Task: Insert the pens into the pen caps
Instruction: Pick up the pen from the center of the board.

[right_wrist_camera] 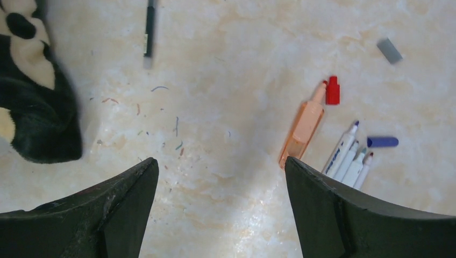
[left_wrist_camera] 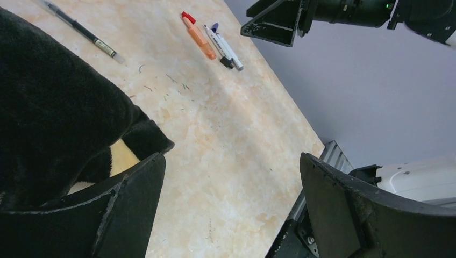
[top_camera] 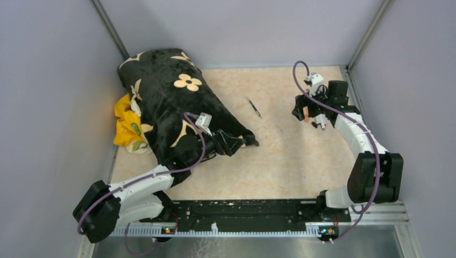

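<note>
Far left of the orange marker [right_wrist_camera: 302, 131], the left gripper [left_wrist_camera: 231, 177] gapes empty beside a black cushion [left_wrist_camera: 48, 107]. Over it the nearer right gripper [right_wrist_camera: 221, 177] hangs spread, holding nothing; the marker's long axis runs tip-first toward the red cap [right_wrist_camera: 333, 90] just beside it.

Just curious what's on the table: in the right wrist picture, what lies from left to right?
From the left: black plush cloth → thin dark pen → orange marker → white markers → purple cap. Left out, overlapping sideways: red cap, grey cap.
</note>
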Motion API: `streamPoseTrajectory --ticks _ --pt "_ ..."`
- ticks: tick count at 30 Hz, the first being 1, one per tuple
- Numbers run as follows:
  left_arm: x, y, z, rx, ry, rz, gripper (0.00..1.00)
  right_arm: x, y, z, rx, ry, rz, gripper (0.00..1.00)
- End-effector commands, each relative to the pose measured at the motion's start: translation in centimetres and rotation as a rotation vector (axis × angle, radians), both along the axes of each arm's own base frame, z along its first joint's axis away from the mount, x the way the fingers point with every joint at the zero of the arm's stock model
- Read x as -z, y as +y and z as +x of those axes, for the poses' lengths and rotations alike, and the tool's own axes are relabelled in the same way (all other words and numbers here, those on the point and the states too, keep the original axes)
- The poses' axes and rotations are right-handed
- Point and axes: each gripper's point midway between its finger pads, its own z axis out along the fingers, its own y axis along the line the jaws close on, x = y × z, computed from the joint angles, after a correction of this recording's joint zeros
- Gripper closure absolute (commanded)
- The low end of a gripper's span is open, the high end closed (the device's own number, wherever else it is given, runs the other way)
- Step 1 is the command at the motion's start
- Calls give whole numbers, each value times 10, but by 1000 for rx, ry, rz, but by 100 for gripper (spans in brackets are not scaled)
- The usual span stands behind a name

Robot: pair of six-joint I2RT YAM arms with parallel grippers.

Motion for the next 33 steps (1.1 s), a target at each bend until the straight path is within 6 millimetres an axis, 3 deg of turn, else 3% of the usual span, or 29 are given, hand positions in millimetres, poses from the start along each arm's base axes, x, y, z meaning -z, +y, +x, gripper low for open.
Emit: streamPoseTrajectory --ticks 1,8,13,16,27,33 --pt "-6 -6 1 23 27 -24 1 -17 -17 8 87 -77 86 16" --pt "-2 -5 4 9 33 -12 1 15 -42 31 214 31 70 19" --pt "0 -3 5 -2 32 2 1 45 -57 55 270 142 10 39" --pt "1 0 6 -14 26 6 1 61 -64 65 287 190 -26 46" --pt "6 -1 9 -13 26 21 1 113 -81 83 321 311 -115 46" --pt "7 -2 10 -13 29 22 1 117 -82 86 317 321 -129 48"
